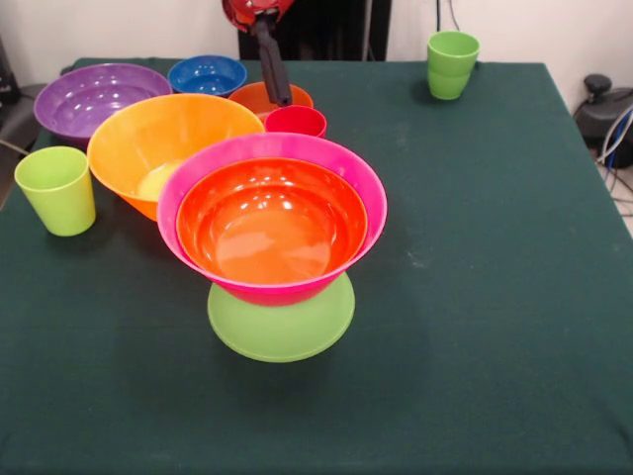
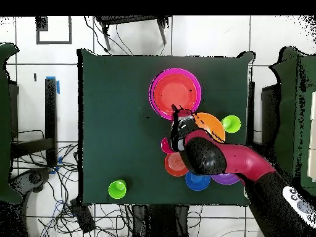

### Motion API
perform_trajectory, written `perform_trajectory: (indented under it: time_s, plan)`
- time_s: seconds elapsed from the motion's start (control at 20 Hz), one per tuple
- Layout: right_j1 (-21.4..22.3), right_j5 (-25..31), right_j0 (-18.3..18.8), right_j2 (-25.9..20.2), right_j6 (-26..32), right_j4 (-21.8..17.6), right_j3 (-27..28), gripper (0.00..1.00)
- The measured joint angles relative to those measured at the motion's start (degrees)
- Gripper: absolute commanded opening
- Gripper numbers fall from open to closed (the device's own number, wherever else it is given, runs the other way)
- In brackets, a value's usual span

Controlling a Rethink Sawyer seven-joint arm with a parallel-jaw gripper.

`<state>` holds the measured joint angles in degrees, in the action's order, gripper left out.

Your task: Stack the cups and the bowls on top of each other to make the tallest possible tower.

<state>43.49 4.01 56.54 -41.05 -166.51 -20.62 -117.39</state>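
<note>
Gripper (image 1: 281,97) hangs at twelve o'clock from the tower (image 1: 272,237), high over its back edge, in front of the red-pink cup (image 1: 296,121) and the small dark orange bowl (image 1: 259,96) behind it; whether its fingers are spread or pressed together cannot be told from either view. Tower stands at table centre: lime green bowl (image 1: 281,332) rim-down, pink bowl (image 1: 341,163) on it, orange bowl (image 1: 272,223) nested inside. Large yellow-orange bowl (image 1: 148,139) touches the pink rim at ten o'clock.

Risk, in my judgement: the wide pink bowl rests on a narrow upturned base, so an off-centre placement or a sideways brush from the arm could tip the stack. Neighbouring bowls crowd the cup, which could foul a grasp.
</note>
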Motion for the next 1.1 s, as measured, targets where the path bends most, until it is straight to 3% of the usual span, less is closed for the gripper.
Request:
perform_trajectory:
  time_s: [0.4,0.6,0.85,1.1]
  plan:
    - [0.3,0.0,-0.3,0.0,0.0,0.1,0.0,1.0]
    - [2.0,0.1,-0.9,0.0,0.0,1.9,-0.7,1.0]
    - [7.5,2.7,-2.7,0.1,0.0,6.9,-2.3,1.0]
    - [14.2,9.0,-6.3,0.4,0.0,11.4,-2.5,1.0]
